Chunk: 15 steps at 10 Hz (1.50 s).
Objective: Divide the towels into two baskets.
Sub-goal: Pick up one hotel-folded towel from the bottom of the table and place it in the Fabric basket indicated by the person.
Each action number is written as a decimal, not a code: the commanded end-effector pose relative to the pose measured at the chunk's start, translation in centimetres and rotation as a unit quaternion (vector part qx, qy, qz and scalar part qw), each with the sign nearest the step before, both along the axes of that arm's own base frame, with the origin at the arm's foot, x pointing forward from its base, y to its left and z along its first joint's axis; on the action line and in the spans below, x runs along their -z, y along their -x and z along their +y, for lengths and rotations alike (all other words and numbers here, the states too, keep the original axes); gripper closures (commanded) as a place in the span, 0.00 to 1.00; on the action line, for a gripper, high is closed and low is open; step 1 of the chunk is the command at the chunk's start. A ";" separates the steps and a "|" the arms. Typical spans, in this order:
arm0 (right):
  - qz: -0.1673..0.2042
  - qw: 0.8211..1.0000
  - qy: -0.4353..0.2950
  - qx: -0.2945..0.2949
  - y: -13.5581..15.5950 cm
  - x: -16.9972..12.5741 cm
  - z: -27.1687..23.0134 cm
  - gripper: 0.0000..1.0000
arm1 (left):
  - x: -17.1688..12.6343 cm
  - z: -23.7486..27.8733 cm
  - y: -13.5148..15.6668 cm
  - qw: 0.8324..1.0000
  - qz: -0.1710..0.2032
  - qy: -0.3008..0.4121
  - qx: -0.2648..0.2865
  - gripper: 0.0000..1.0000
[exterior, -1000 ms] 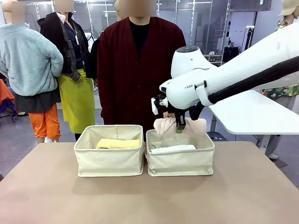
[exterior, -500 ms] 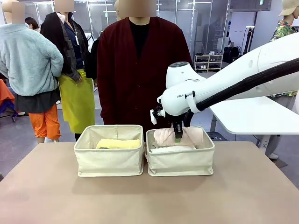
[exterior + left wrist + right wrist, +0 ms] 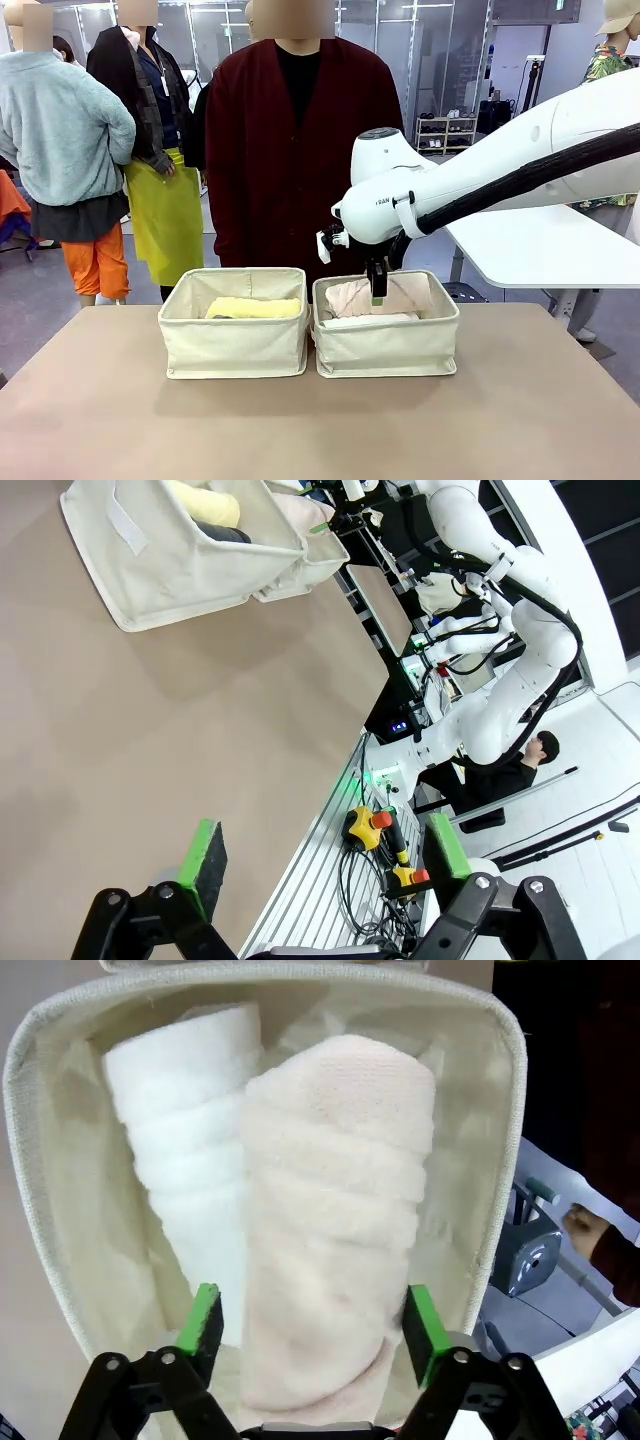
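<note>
Two cream baskets stand side by side mid-table. The left basket [image 3: 235, 340] [image 3: 150, 555] holds the pale yellow towel [image 3: 253, 307] [image 3: 203, 498] and a dark grey towel [image 3: 224, 533]. Inside the right basket [image 3: 387, 345] [image 3: 512, 1110] the white towel [image 3: 370, 320] [image 3: 185, 1150] and the pinkish cream towel [image 3: 405, 292] [image 3: 335, 1220] lie next to each other. My right gripper [image 3: 376, 290] [image 3: 312, 1325] hangs over that basket, open, its green pads on either side of the pinkish towel's end. My left gripper [image 3: 325, 852] is open over bare table, well away from the baskets.
A person in a dark red cardigan [image 3: 290, 150] stands just behind the baskets. A white table [image 3: 540, 240] stands off to the right. The brown table [image 3: 320, 430] has free room in front of the baskets. Other people stand at the back left.
My right gripper came down with the pinkish cream towel, set it in the right basket beside the white one, and opened. The left gripper stayed open.
</note>
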State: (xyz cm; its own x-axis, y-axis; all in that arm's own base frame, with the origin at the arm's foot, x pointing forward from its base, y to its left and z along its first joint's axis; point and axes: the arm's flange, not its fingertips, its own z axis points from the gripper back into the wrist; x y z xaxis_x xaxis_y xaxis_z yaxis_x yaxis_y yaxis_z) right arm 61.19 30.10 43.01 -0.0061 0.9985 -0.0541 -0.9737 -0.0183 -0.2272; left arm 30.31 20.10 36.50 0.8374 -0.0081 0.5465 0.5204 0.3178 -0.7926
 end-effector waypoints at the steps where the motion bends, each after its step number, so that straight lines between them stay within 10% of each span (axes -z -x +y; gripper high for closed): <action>1: -0.018 1.000 -0.002 0.006 1.8 -0.8 -0.6 0.00 | -0.3 0.1 0.5 1.000 -0.002 0.003 0.002 0.00; 3: -0.055 0.997 -0.031 0.043 4.2 -1.8 -1.9 0.00 | -0.3 0.1 0.5 1.000 -0.002 0.003 0.002 0.00; 4: -0.011 1.000 -0.005 0.000 0.7 -1.3 0.0 0.00 | -0.3 0.1 0.5 1.000 -0.002 0.003 0.002 0.00; 15: -0.014 0.999 -0.033 0.020 2.6 -2.2 -0.6 0.00 | -0.3 0.1 0.5 1.000 -0.002 0.003 0.002 0.00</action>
State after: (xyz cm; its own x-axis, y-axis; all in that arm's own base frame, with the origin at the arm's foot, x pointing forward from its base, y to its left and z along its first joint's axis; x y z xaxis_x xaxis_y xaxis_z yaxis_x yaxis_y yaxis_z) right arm 60.26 30.13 44.38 0.0196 0.9995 -0.0237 -0.9671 0.0130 -0.2540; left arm 30.30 20.11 36.50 0.8374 -0.0079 0.5466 0.5203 0.3180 -0.7926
